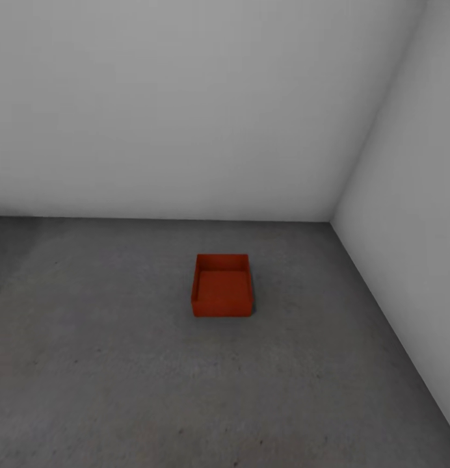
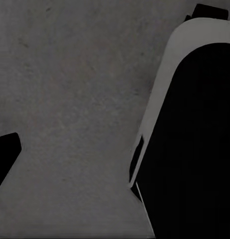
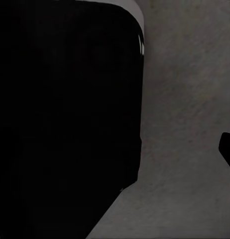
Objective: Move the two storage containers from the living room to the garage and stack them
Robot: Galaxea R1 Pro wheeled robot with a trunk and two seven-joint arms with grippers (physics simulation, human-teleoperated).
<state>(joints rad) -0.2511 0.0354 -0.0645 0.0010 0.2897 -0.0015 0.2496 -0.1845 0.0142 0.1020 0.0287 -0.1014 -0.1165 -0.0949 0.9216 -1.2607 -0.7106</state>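
One red-orange storage container [image 1: 222, 286] sits upright on the dark grey concrete floor [image 1: 121, 364] of the garage, in the head view's middle, a short way out from the back wall. It is open-topped and looks empty. Neither arm is near it. In the left wrist view a dark fingertip [image 2: 5, 157] pokes in at the frame's edge above bare concrete. In the right wrist view another dark fingertip [image 3: 228, 149] shows the same way. How far the jaws stand apart is not visible.
Plain white-grey walls meet in a corner [image 1: 331, 220] behind and to the right of the container; the right wall [image 1: 413, 260] runs forward alongside it. The robot's own dark, white-edged body [image 2: 194, 139] [image 3: 65, 114] hangs close beside each wrist.
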